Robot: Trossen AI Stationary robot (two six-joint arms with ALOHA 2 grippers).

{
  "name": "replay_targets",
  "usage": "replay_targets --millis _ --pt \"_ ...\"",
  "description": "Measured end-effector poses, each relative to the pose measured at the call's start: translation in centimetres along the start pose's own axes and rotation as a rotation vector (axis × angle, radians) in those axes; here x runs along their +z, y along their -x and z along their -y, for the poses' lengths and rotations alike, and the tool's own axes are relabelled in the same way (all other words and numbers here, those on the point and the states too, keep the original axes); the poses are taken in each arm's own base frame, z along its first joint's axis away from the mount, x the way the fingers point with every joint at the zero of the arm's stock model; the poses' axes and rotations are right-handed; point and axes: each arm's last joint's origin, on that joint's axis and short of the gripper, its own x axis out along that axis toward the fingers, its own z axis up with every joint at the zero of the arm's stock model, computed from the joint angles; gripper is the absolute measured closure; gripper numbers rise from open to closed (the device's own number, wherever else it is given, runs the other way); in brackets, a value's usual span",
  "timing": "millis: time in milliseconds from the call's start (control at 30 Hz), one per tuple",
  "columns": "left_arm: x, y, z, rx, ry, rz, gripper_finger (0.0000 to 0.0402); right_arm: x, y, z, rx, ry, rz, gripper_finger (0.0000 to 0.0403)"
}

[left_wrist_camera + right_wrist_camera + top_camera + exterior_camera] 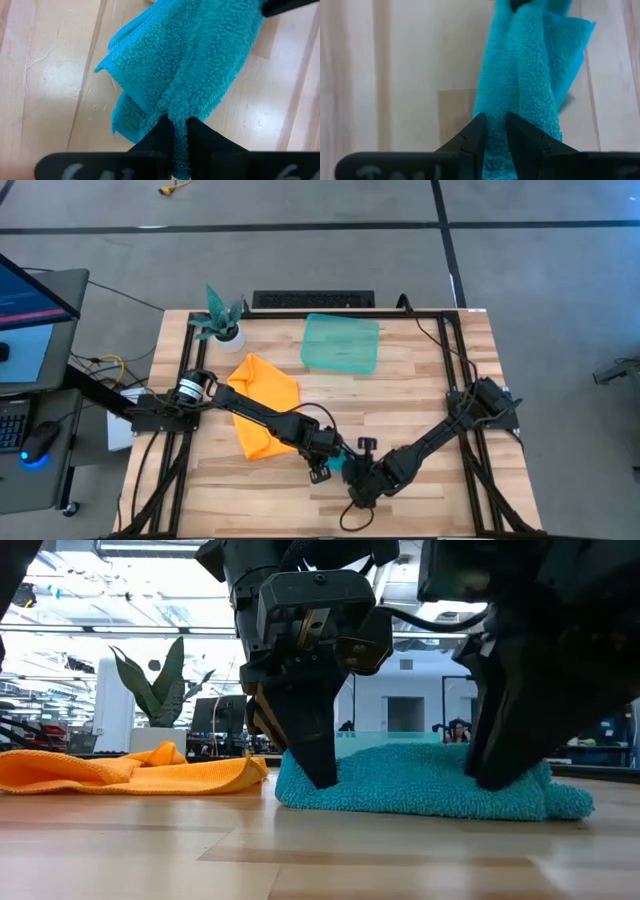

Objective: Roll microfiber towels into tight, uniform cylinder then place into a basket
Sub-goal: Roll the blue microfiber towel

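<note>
Though wrist-camera lettering blurs, both grippers' fingers pinch turquoise towel [190, 65] — possibly "6".

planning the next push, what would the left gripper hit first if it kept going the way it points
The turquoise towel: the left gripper is already shut on its edge. Beyond it, probably the right gripper gripping the other end, though depth is unclear.

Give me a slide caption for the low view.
Both tools, left and right, pinch the turquoise towel on the table; the orange towel lies beside it.

Bright, even overhead light throughout; wrist views are softly blurred, with the near tool fingers out of focus.
</note>
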Motion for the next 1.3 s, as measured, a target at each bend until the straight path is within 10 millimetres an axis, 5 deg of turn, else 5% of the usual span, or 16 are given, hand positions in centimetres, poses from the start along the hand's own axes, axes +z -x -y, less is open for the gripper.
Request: replay_targets --millis 433,967,1300 --pt "0.0 0.0 0.0 0.000 0.001 0.002 0.0366 -0.8 -1.1 1.0 -0.024 -0.107 -0.020 0.0301" --pt "0.1 0.0 0.1 -0.014 -0.125 0.004 0.0271 -0.9 -1.3 1.3 -0.030 -0.106 -0.032 0.0301" --pt "0.1 1.7 1.6 0.048 -0.211 -0.047 0.0271 -0.9 -1.3 1.3 -0.028 -0.103 -0.032 0.0301"
